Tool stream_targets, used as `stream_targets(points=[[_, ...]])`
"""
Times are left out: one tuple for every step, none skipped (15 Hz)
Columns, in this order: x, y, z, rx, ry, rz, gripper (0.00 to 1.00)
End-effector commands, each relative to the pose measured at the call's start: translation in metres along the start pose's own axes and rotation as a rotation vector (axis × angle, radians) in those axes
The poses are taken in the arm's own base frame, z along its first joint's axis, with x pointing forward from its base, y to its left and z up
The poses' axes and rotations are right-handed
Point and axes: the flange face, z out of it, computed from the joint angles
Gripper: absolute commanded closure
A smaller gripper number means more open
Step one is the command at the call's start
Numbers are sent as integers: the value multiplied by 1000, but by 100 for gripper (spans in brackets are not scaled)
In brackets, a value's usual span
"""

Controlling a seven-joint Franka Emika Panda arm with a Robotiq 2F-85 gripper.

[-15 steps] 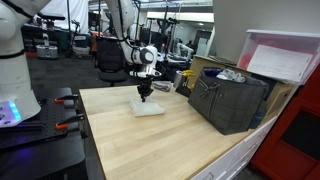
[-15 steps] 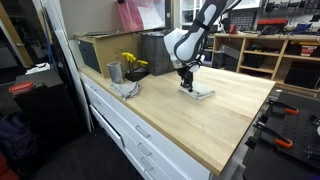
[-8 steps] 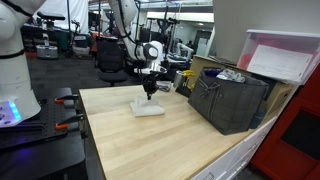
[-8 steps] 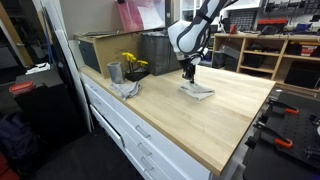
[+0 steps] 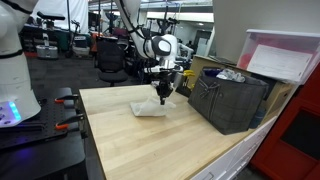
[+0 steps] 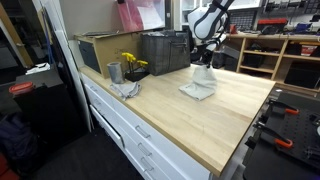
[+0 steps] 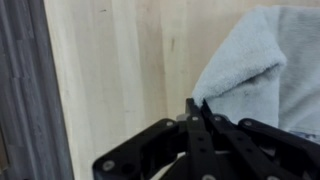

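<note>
The jaws are pinched shut on a fold of the cloth point(image 7: 250, 70), holding that part raised above the table point(image 7: 110, 70) while the rest lies flat on the wood. Behind it, in an exterior view, stands a dark crate point(image 5: 228, 100).

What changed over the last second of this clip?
The fingers, shut on the white cloth, rose and travelled toward the black crate, pulling one edge of the cloth up off the wooden table. The crate stayed put.
</note>
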Motion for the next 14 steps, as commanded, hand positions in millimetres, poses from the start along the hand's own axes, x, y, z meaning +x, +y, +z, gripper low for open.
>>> stream_targets(points=[[-3, 33, -2, -119, 10, 28, 71], [-5, 37, -4, -162, 14, 20, 64], [-5, 39, -6, -193, 19, 16, 57], [-7, 37, -9, -223, 28, 15, 50], [-7, 33, -12, -241, 37, 11, 42], [-8, 26, -16, -251, 46, 7, 35], [-8, 20, -21, -254, 48, 14, 27], [-7, 11, -24, -237, 36, 39, 20], [-7, 4, -27, -221, 29, 55, 13], [-5, -4, -30, -194, 18, 79, 5], [-3, -11, -33, -173, 11, 107, 1], [1, -17, -34, -151, -3, 150, 0], [5, -22, -34, -117, -33, 202, 0], [8, -26, -33, -90, -59, 245, 0]])
